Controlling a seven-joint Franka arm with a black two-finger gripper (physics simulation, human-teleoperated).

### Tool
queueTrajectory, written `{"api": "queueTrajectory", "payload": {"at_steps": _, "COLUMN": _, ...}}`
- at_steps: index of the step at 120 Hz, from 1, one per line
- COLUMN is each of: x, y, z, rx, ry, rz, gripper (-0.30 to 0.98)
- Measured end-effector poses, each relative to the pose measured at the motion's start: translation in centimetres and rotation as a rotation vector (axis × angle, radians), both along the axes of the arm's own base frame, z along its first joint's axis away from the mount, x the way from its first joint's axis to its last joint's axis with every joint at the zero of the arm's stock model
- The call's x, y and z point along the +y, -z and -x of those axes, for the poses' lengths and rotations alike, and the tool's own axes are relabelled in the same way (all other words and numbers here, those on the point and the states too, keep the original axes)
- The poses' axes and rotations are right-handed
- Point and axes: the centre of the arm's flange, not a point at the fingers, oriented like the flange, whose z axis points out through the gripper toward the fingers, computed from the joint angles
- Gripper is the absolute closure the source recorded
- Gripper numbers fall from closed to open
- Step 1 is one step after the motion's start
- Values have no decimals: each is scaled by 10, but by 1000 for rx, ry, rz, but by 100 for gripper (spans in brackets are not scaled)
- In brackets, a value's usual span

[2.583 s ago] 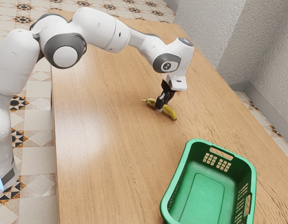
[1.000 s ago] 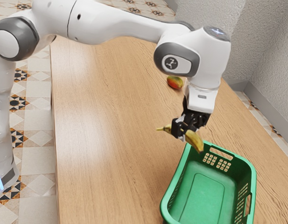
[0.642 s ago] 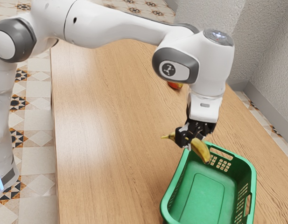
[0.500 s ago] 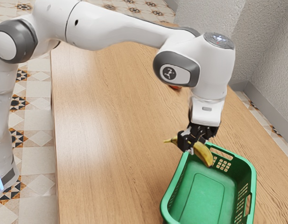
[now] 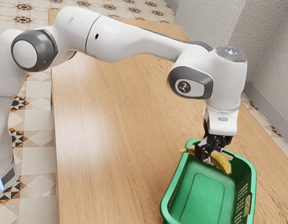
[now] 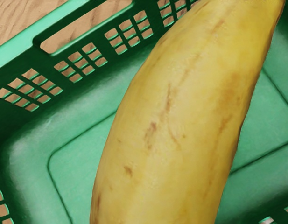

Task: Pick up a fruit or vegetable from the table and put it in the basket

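Note:
In the exterior view my gripper [image 5: 210, 153] is shut on the middle of a yellow banana [image 5: 221, 163], over the far end of the green basket [image 5: 171, 190]. The banana's stem end points to the exterior view's left, across the basket's rim, and its thick end tilts down over the inside. In the wrist view the banana [image 6: 176, 121] lies large across the basket [image 6: 83, 135], whose floor and slotted walls show behind it. The parts of the basket under the banana are hidden.
The wooden table [image 5: 111, 140] extends around the basket, whose raised rim and end handle [image 5: 228, 156] stand close below my hand. A textured wall [image 5: 270, 60] rises beyond the table's edge.
From the table my gripper has lifted the banana and carried it to the basket, lately moving farther to the exterior view's right. The red-green fruit seen behind the arm is now hidden.

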Motion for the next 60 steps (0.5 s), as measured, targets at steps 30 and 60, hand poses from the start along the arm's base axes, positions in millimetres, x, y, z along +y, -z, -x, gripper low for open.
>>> {"api": "queueTrajectory", "payload": {"at_steps": 30, "x": -4, "y": 0, "z": 1, "rx": -14, "ry": 1, "rz": -11, "gripper": 10}}
{"api": "queueTrajectory", "payload": {"at_steps": 60, "x": 4, "y": -4, "z": -1, "rx": -19, "ry": -16, "rz": -18, "gripper": 2}}
